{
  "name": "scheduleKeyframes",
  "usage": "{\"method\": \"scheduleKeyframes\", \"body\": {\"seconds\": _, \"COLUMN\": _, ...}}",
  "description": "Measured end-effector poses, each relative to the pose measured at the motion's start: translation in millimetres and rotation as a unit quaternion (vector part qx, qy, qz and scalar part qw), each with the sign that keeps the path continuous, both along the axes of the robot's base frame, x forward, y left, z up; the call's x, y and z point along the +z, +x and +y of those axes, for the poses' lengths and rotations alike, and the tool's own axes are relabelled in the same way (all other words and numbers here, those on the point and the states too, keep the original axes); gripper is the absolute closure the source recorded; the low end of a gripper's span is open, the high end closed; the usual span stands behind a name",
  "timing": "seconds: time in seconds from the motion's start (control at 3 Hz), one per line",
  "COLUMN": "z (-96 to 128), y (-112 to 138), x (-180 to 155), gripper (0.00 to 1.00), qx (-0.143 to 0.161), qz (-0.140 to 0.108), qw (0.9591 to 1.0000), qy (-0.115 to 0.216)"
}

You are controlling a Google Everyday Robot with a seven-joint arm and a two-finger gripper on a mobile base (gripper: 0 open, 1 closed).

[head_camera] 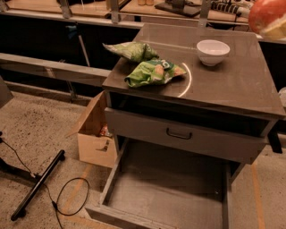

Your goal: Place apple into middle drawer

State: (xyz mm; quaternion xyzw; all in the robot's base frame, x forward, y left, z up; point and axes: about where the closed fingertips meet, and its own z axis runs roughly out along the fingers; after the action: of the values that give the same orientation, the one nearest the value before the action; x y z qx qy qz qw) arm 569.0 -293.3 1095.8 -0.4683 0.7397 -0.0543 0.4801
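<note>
Camera view: risks first, my guess. Apple (pixel 264 13) rides high above cabinet top, with middle drawer (pixel 170 192) pulled open far below and left of gripper (pixel 271 23), floor bare. Long way down passes white bowl (pixel 213 51) just below-left of gripper and upper drawer front (pixel 187 139) beneath it. Clip either and apple may slip. Release too high and apple bounces, rolls out. Pose: gripper at top right frame edge, clamped on apple, one pale finger (pixel 276 31) showing under it. Arm out of sight.

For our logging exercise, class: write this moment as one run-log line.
phase: carrying | pincer: top right, holding apple | apple: aloft | middle drawer: open, bare | tabletop: bowl, two snack bags
</note>
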Motion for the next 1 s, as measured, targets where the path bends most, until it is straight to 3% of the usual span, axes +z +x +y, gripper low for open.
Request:
{"method": "scheduleKeyframes", "body": {"seconds": 0.33, "z": 10, "y": -13, "x": -52, "gripper": 1.00, "qx": -0.001, "qz": 0.025, "qw": 0.9988, "qy": -0.043}}
{"method": "scheduleKeyframes", "body": {"seconds": 0.67, "z": 31, "y": -14, "x": -140, "gripper": 1.00, "qx": 0.012, "qz": 0.092, "qw": 0.9931, "qy": -0.073}}
{"method": "scheduleKeyframes", "body": {"seconds": 1.0, "z": 47, "y": -14, "x": -214, "gripper": 1.00, "qx": 0.026, "qz": 0.132, "qw": 0.9844, "qy": -0.113}}
